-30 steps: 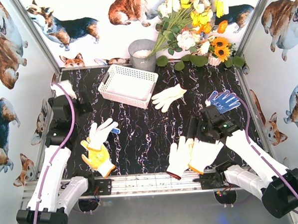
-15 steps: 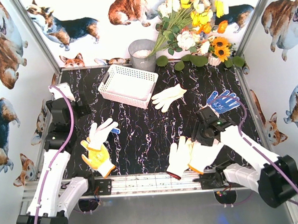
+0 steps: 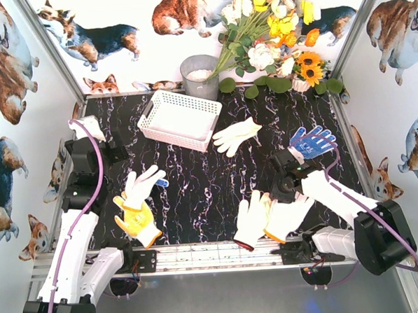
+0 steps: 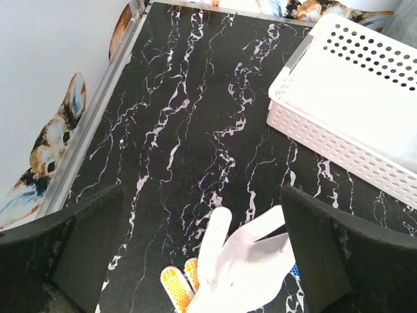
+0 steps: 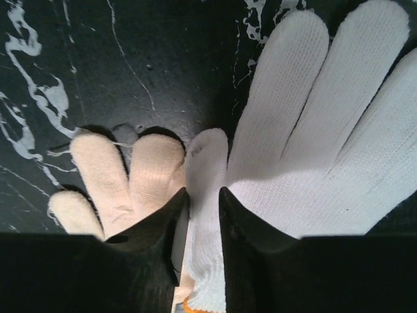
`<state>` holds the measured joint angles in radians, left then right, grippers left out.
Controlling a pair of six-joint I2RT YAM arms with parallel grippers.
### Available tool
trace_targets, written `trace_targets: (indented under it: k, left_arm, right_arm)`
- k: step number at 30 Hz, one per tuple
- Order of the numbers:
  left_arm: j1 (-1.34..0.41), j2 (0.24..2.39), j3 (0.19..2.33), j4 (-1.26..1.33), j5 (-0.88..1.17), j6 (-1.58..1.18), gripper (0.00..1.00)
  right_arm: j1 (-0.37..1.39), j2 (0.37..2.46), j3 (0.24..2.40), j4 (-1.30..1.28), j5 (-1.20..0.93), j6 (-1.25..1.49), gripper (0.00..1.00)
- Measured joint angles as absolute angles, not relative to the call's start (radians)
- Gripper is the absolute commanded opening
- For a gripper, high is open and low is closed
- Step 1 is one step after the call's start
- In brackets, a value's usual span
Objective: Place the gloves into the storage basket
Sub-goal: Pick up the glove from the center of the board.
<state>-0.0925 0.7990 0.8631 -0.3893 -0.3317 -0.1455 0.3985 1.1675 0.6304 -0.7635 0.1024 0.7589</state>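
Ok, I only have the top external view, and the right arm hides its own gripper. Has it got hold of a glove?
Observer: Yes. In the right wrist view the right gripper has its jaws nearly together on one finger of a white knit glove.
Operator: Only that one?
Observer: It seems so; the cream knit glove alongside lies outside the jaws, touching the white one.
Operator: And the other side?
Observer: The left gripper is wide open and empty, with a second white knit glove below it.
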Motion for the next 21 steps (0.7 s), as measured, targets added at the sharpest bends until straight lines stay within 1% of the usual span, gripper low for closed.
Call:
trace_targets:
  k: [2, 5, 8, 14, 18, 21]
  left_arm:
    - [-0.093, 0.801, 0.863, -0.389, -0.329, -0.146, 1.00]
    - [-0.093, 0.808, 0.862, -0.389, -0.328, -0.146, 1.00]
    - [-0.093, 0.815, 0.861, -0.389, -0.326, -0.146, 1.00]
    - [-0.093, 0.826, 0.858, -0.390, -0.319, -0.146, 1.00]
    - [-0.093, 0.833, 0.858, -0.390, -0.308, -0.146, 1.00]
    - [-0.093, 0.833, 0.858, -0.389, -0.284, -0.145, 1.00]
  right_arm:
    - [0.399, 1.174, 0.616, -0.757, 0.102, 0.761, 0.18]
    - [0.399, 1.165, 0.597, -0.755, 0.102, 0.762, 0.06]
    - [0.399, 1.121, 0.593, -0.765, 0.104, 0.763, 0.00]
    - [0.399, 0.956, 0.612, -0.855, 0.115, 0.762, 0.00]
    - [0.399, 0.862, 0.673, -0.916, 0.108, 0.764, 0.00]
    - [0.399, 0.840, 0.740, -0.940, 0.081, 0.765, 0.00]
